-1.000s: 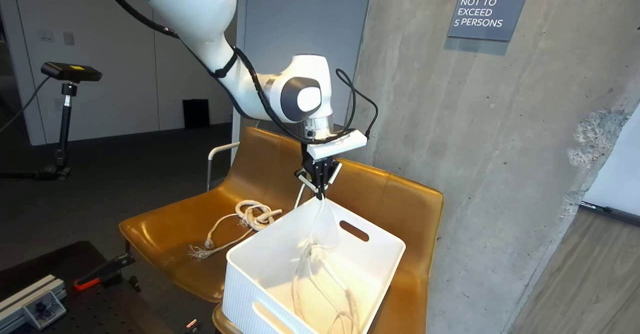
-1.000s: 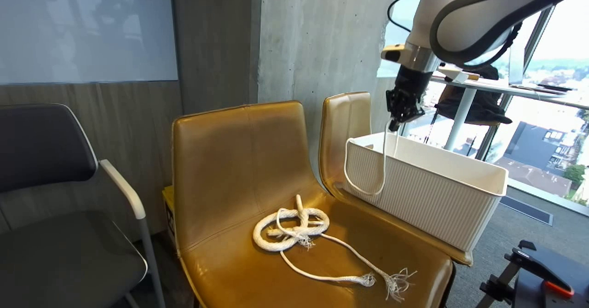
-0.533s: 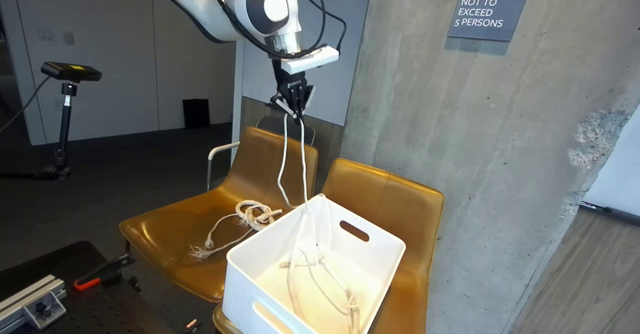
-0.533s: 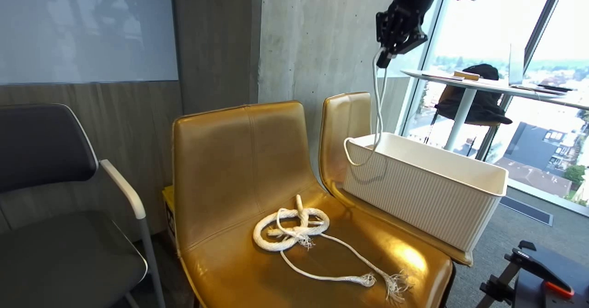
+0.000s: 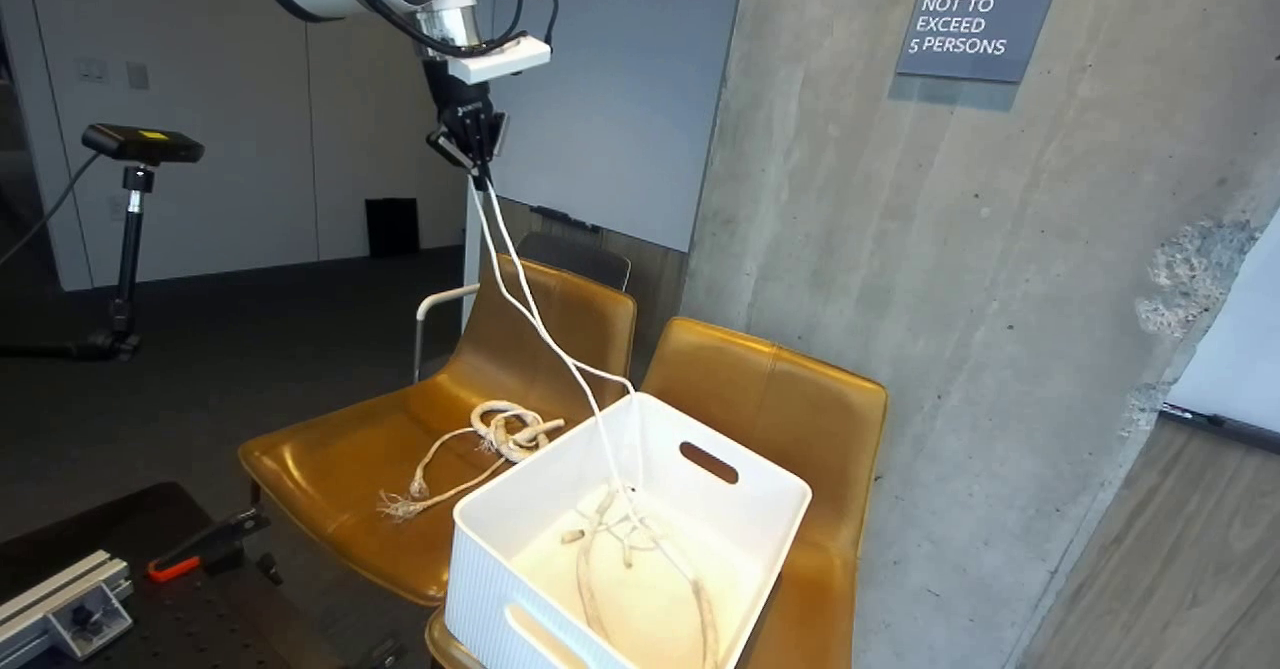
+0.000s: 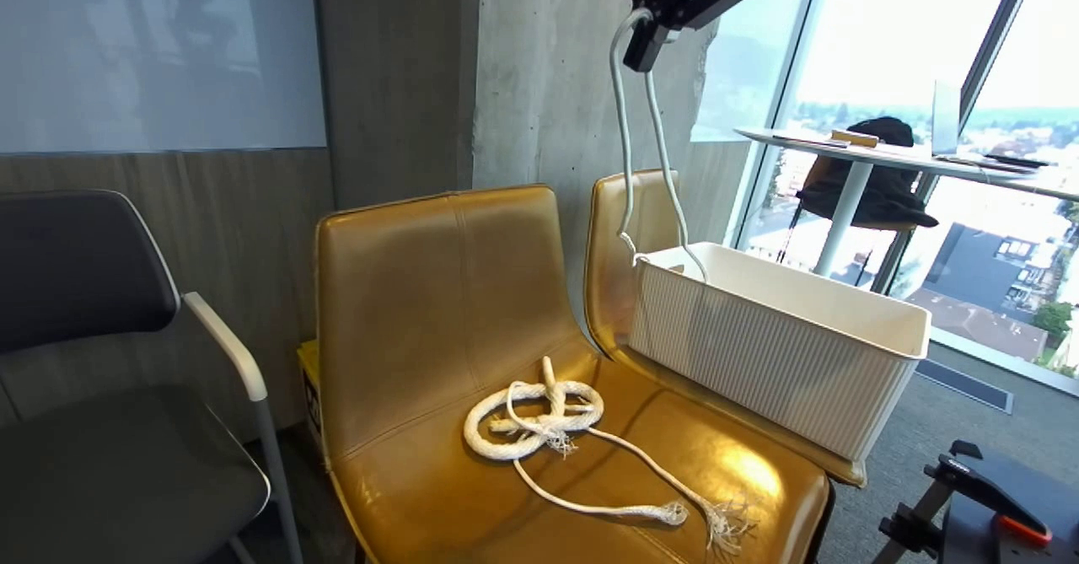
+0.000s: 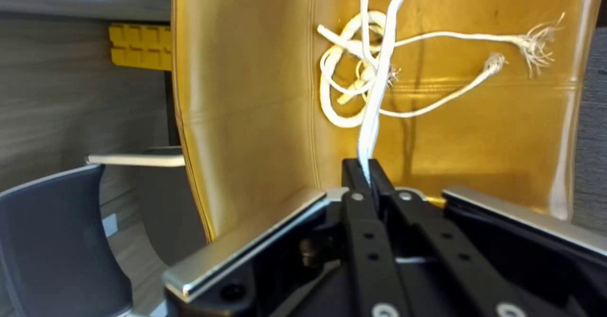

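The gripper [image 7: 367,177] hung above the seat of a tan chair [image 6: 421,294], its tips pinched narrowly together on a thin white rope [image 7: 379,87]. You had hold of it at a bend, so two strands ran down from the tips. In an exterior view they crossed on their way to a white bin [image 5: 490,579], which stood on a second chair [image 5: 775,369]. One strand bent over the rim at a corner; the other dropped inside, where lengths of rope [image 5: 582,579] lay on the bin's floor. Whether all of this was one piece, you could not tell. On the seat beneath the gripper lay a knotted rope [image 6: 552,416] with frayed tails, apparently separate from yours.

The step in hand seemed to be managing a raised rope whose lower parts were in the bin. It called for a firm pinch, since so thin a rope could have slipped between the tips. Smooth, unhurried movement suited it best: a jerk might have snagged the strand at the corner or tugged the bin on its chair. More height would have helped lift that strand off the rim. It was also wise to keep the hanging strands clear of the knotted rope, whose loops and tails could have caught them.
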{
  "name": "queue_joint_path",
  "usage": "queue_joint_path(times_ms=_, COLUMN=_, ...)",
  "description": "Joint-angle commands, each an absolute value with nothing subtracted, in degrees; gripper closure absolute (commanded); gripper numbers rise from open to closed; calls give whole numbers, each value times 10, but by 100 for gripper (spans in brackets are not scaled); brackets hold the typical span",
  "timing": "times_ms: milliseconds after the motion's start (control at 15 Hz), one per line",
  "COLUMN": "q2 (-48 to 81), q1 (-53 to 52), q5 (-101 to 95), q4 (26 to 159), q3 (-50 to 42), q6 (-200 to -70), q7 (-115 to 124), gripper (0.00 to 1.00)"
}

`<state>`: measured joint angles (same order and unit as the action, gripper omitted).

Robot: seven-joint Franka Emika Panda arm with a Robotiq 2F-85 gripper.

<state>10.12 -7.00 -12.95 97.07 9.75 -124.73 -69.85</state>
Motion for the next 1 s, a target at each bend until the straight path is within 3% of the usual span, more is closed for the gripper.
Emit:
queue_joint_path(times_ms=0, q2=152, q1=-121, q5=-149, q4=902, q3=126, q6=-1209, q7=-669, gripper=99)
queue_joint_path(times_ms=933, q2=464, q1=-321, q5=-187, q4=518, q3=142, q6=-1082, q7=-603, gripper=99)
